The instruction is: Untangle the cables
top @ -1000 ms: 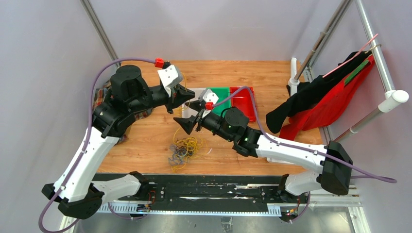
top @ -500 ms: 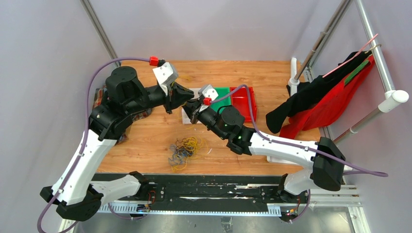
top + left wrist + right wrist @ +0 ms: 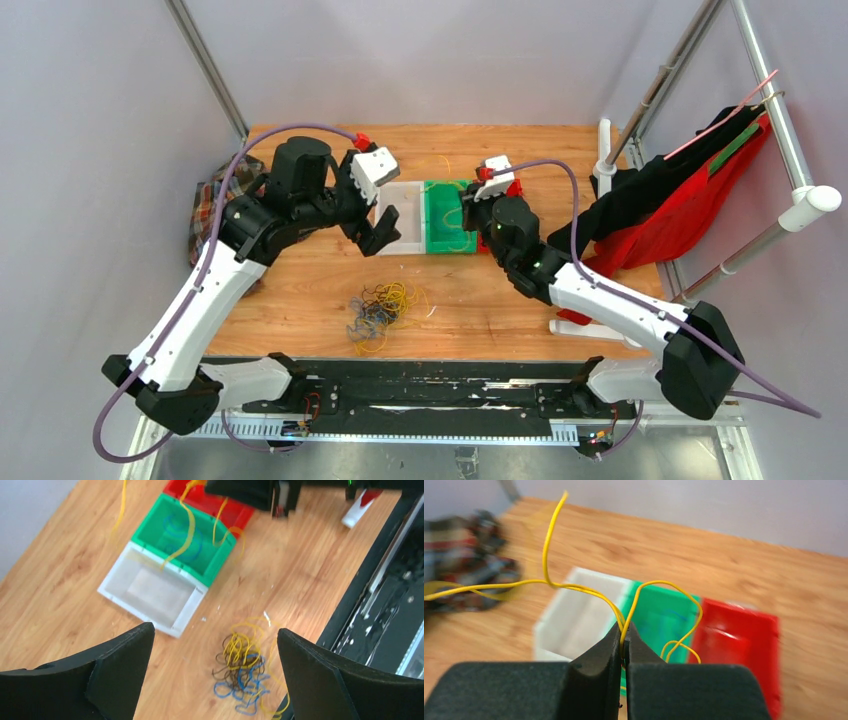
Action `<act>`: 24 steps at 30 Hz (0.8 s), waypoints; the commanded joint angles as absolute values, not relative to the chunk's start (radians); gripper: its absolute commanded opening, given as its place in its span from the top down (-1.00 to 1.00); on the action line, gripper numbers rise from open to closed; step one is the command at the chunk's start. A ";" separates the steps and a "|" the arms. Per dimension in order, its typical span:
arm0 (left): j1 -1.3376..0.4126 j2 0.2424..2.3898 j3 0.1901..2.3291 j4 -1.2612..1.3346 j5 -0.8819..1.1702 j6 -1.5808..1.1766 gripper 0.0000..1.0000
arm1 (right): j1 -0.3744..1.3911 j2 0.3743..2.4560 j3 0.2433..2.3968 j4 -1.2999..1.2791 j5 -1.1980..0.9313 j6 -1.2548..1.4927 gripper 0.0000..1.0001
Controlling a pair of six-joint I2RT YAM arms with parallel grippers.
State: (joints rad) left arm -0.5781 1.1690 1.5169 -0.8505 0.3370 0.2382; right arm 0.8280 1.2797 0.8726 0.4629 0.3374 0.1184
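Observation:
A tangle of yellow, blue and dark cables (image 3: 380, 310) lies on the wooden table near the front edge. The left wrist view shows this tangle (image 3: 250, 672) below my fingers. My left gripper (image 3: 385, 225) hangs open over the white bin (image 3: 400, 247) with nothing between its fingers (image 3: 120, 650). My right gripper (image 3: 625, 630) is shut on a single yellow cable (image 3: 549, 540), pinched at the fingertips. That cable loops up and off to the left. In the top view the right gripper (image 3: 470, 205) is above the green bin (image 3: 435, 215).
White (image 3: 150, 587), green (image 3: 185, 535) and red (image 3: 220, 505) bins stand in a row at mid-table; blue cable lies in the green one. A plaid cloth (image 3: 205, 215) sits at the left edge. Red and black clothes (image 3: 680, 200) hang at the right. A black rail (image 3: 400, 395) runs along the front.
The left gripper opened and let go of the yellow cable. The right gripper shut on that cable and swung right and back, from the white bin to over the green one.

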 commanded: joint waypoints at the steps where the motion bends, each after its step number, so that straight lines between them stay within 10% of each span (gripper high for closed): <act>1: -0.573 1.147 1.504 -0.980 0.299 0.364 -0.96 | 0.737 1.268 0.855 0.230 0.513 0.109 0.99; 24: -0.573 1.098 1.351 -1.025 0.193 0.492 -0.96 | 0.547 1.388 0.994 0.254 0.709 0.051 0.99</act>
